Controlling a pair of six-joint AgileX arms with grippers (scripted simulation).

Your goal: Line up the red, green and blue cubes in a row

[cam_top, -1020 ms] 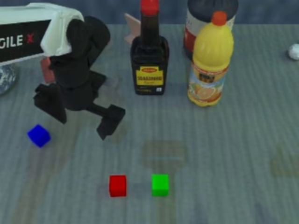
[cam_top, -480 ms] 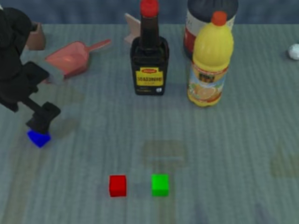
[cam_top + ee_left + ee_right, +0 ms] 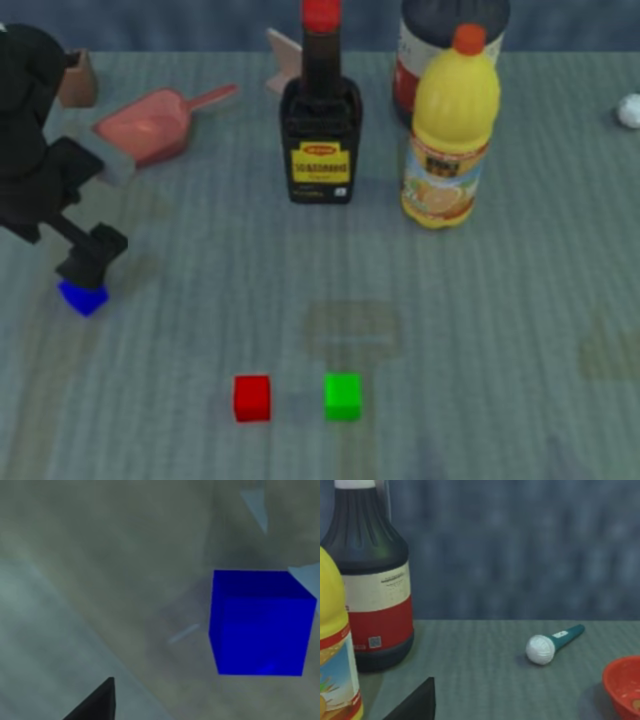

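The blue cube sits at the table's left edge, well apart from the red cube and green cube, which lie side by side near the front. The dark sauce bottle wears a yellow label, its writing blurred but readable as "SEASONING". The left gripper hangs right over the blue cube; whether its fingers are spread, I cannot tell.

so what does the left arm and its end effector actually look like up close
The left arm's wrist is matte black and blocky, with no cables or markings showing. Its end effector ends in dark angular fingers. In the right wrist view only a black finger tip of the right end effector shows.
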